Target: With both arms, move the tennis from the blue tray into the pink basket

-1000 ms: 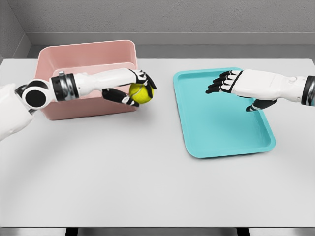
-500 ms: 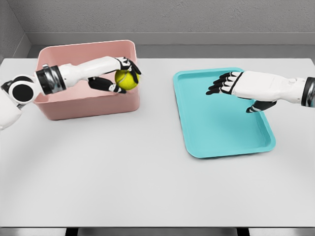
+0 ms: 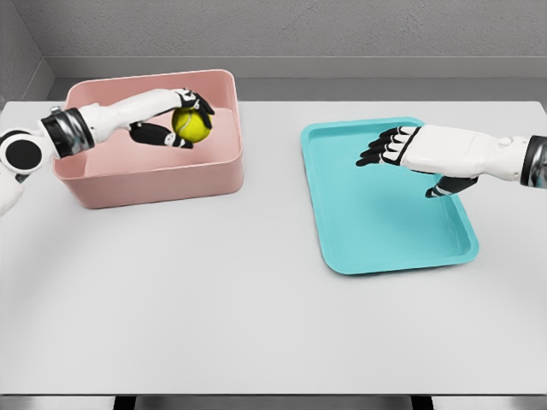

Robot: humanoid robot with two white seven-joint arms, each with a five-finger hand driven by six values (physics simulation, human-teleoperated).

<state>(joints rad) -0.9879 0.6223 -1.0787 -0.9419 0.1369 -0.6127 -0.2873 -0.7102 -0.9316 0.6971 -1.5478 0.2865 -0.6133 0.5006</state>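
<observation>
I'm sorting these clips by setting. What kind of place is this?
Probably a simulated tabletop test cell, not a home: a plain white table against bare grey walls, bearing only a pink basket and a blue tray.

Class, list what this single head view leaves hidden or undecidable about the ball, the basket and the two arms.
- Pink basket floor: partly hidden by the left hand and its forearm.
- Height of the tennis ball above the basket floor: one view gives no depth.
- Right hand: its palm side faces down toward the blue tray, unseen.
- Both arms: cut off by the picture's side edges.
</observation>
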